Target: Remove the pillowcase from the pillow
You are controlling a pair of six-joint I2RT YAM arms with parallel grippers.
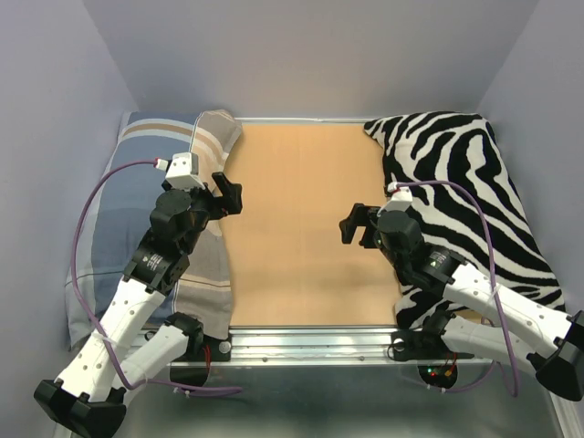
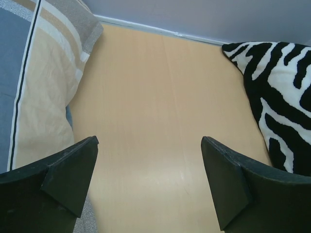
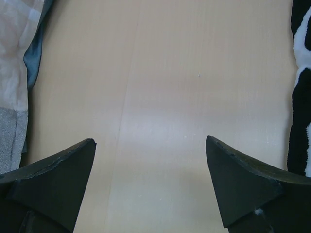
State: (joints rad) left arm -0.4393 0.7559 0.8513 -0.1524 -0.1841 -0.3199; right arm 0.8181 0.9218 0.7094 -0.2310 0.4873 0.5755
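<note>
The striped blue-grey and tan pillowcase [image 1: 109, 210] lies plump along the table's left side; it also shows in the left wrist view [image 2: 43, 82] and at the left edge of the right wrist view [image 3: 14, 73]. The white pillow is hidden, with no white part showing. My left gripper [image 1: 230, 194] is open and empty, just right of the pillowcase's inner edge, over bare wood [image 2: 149, 139]. My right gripper [image 1: 354, 224] is open and empty over the table's middle [image 3: 150, 140], well apart from the pillowcase.
A black-and-white zebra-print cushion [image 1: 465, 192] fills the right side and shows in both wrist views [image 2: 277, 82] [image 3: 301, 73]; my right arm lies over it. The wooden tabletop [image 1: 301, 228] runs between them. Grey walls close in three sides; a metal rail [image 1: 310, 339] edges the front.
</note>
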